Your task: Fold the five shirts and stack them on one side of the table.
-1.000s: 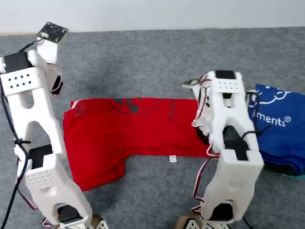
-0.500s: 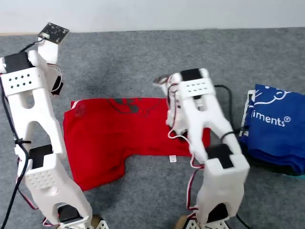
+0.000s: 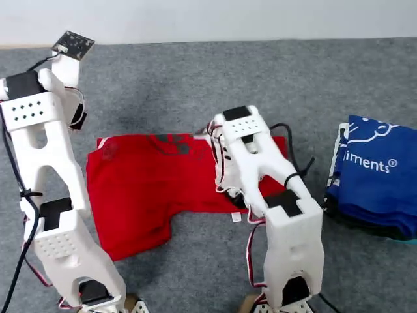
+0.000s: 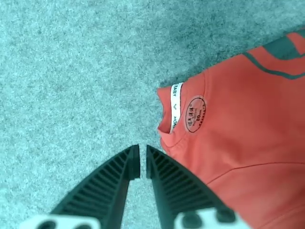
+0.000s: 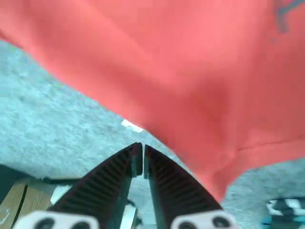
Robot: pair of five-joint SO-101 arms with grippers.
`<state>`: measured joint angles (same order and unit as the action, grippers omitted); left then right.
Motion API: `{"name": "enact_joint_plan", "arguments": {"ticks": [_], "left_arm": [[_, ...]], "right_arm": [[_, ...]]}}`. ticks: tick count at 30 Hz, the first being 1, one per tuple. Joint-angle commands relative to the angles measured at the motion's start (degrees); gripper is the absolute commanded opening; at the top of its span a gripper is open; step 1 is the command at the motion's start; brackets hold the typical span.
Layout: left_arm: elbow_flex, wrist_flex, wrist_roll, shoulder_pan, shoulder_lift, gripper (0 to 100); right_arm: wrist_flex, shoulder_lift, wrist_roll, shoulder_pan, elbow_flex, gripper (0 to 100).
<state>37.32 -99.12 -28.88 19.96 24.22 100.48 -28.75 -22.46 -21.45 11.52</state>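
A red shirt lies spread across the middle of the grey table. Its collar label lies beside my left gripper, which is shut and empty, hovering over bare table just off the collar. My right arm stands over the right half of the shirt. Under it, my right gripper is shut, its empty tips just off the edge of the red cloth, close above the table. Folded blue shirts are stacked at the right side.
A small white tag lies on the table just off the shirt's near edge, close to my right gripper. My left arm stands tall along the left edge. Bare grey table stretches behind the shirt.
My right arm has swung left from beside the blue stack to over the right half of the red shirt. The left arm has kept still.
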Motion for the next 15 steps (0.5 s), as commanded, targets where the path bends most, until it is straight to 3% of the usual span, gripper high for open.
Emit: {"name": "enact_joint_plan", "arguments": {"ticks": [1,8,15], "left_arm": [[0.22,-1.32,-0.53,-0.53,-3.08,3],[0.22,-1.32,-0.44,-0.62,-3.08,3],[0.22,-1.32,-0.44,-0.44,-3.08,3]], "right_arm": [[1.71,5.32,0.62,-0.13,5.89,1.0],[-2.59,-2.51,0.88,0.75,6.42,1.0],[2.42,-7.78,0.88,-1.98,4.48,1.0]]}}
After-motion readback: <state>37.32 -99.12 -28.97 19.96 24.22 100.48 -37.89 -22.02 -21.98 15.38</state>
